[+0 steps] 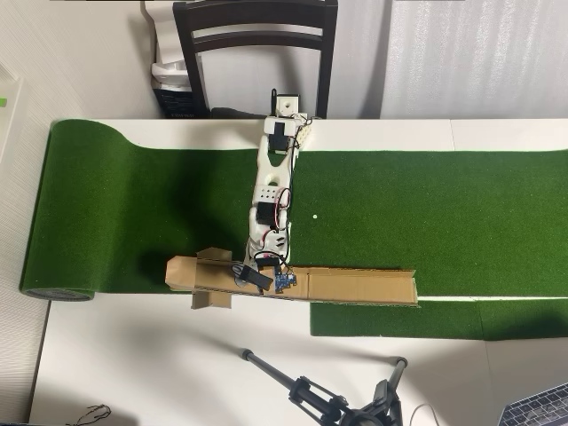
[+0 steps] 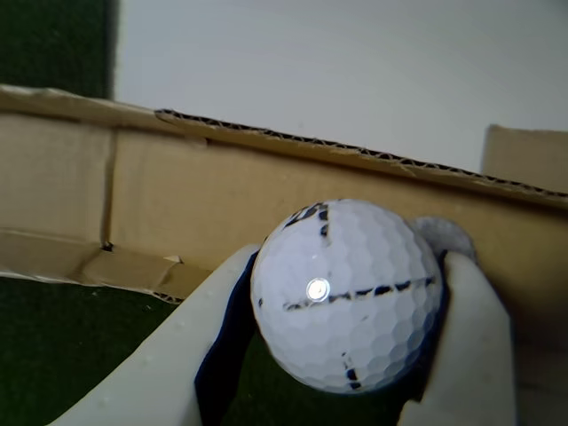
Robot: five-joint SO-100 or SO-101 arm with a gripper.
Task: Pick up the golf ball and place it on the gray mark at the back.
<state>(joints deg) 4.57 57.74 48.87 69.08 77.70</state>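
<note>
Item: small white dimpled golf ball with thin dark line markings. Location: pinched between the two pale fingers of the gripper, which close on its left and right sides in the wrist view. Contact sits low on the ball; most of the sphere stands proud of the fingers.

Item: long brown corrugated cardboard trough, lying along the near edge of the green artificial-turf mat on the white tabletop. Its wall rises close behind the ball in the wrist view. In the overhead view the gripper is above this trough; the ball cannot be made out there.

Item: white jointed robot arm, stretched from its base across the mat.

Item: gray mark. On the cardboard just behind the ball's right side in the wrist view; a tiny white dot shows on the turf, just right of the arm in the overhead view.

Risks, as judged:
- The round, smooth ball may squirt out of the shallow pinch under a fast lift or swing.
- The ball or fingers may catch the cardboard wall if the arm draws back before rising, dragging the light trough.
- With the mark partly hidden, placement may go to the white dot by mistake.
- On release the ball may roll off across the turf.
</note>
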